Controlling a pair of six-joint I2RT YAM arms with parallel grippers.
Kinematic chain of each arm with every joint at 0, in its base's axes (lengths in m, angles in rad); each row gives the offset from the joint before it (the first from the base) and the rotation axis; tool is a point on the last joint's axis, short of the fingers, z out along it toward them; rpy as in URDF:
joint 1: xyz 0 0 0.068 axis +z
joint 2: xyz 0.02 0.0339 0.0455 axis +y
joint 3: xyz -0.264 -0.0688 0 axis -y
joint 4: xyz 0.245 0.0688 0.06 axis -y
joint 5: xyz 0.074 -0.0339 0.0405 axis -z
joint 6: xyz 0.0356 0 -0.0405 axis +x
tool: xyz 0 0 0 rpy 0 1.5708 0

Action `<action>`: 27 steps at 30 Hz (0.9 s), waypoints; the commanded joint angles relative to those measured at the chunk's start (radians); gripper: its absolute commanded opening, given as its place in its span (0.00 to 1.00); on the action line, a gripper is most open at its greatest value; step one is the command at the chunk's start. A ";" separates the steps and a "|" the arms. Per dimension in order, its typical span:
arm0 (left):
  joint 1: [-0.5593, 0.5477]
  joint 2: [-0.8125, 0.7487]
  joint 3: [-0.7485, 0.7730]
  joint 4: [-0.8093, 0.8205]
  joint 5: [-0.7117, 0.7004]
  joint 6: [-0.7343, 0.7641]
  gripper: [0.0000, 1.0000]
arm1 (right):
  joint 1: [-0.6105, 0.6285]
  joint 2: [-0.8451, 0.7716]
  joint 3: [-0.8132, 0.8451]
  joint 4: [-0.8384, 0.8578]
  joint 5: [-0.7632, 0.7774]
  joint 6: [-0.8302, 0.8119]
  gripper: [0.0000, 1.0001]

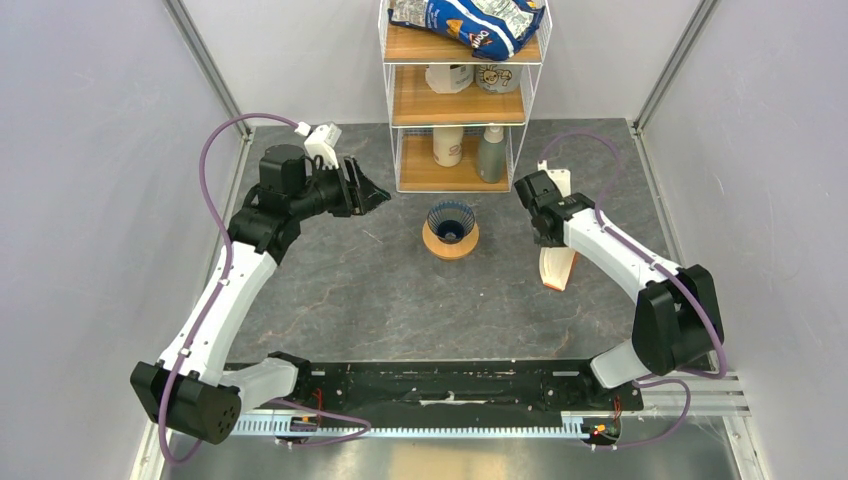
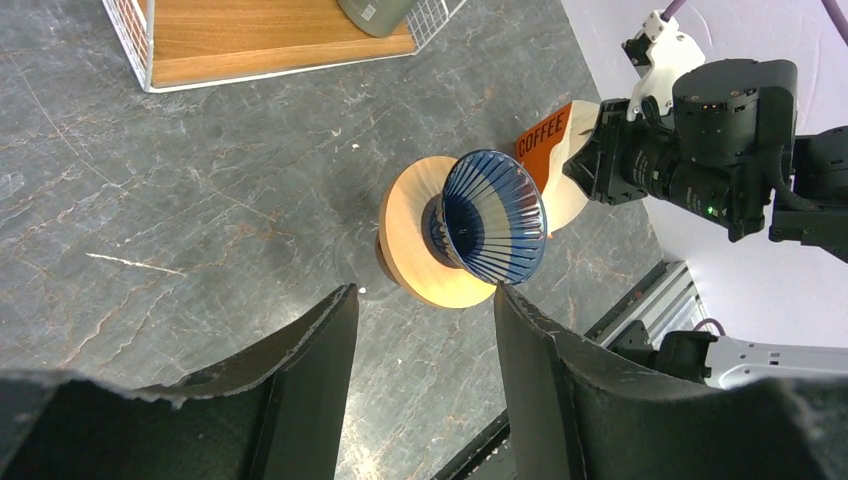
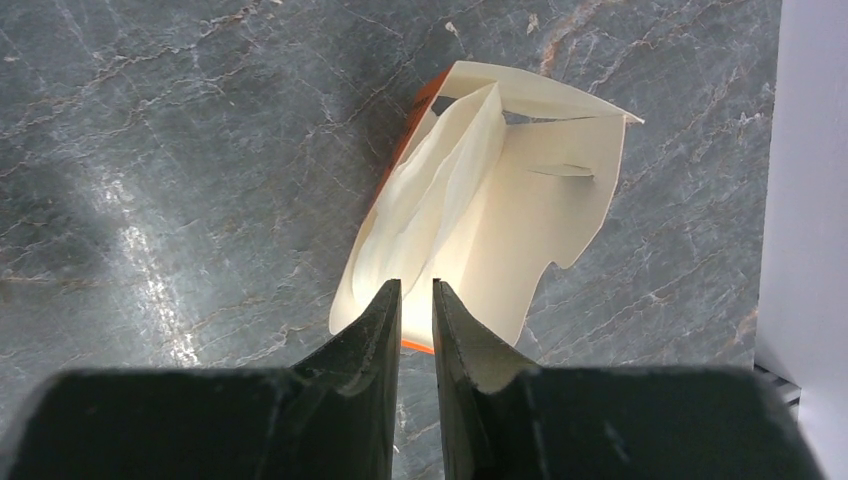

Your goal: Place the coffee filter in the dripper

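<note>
The dark blue ribbed dripper point(image 1: 451, 220) stands on a flat orange-tan ring point(image 1: 450, 244) in the middle of the table; the left wrist view shows it too point(image 2: 493, 215). No single coffee filter shows apart. An upright white-and-orange pack point(image 1: 558, 268) holds white folded papers point(image 3: 430, 190) and is open at the top. My right gripper point(image 3: 416, 285) hovers right over the pack's near edge, its jaws a narrow gap apart with nothing between them. My left gripper point(image 2: 422, 290) is partly open and empty, left of the dripper and aimed at it.
A white wire shelf point(image 1: 462, 100) with wooden boards stands behind the dripper, holding bottles and a blue bag. Grey walls close in both sides. The pack, marked COFFEE point(image 2: 543, 133), stands right of the dripper, with the right arm point(image 1: 610, 245) over it.
</note>
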 commanded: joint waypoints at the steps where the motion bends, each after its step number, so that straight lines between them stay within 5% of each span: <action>1: -0.002 -0.013 -0.005 0.049 0.014 -0.010 0.60 | -0.023 0.002 -0.011 0.036 0.036 0.004 0.25; 27: -0.001 -0.003 -0.014 0.051 0.027 -0.012 0.60 | -0.066 0.017 0.025 0.043 -0.044 0.022 0.32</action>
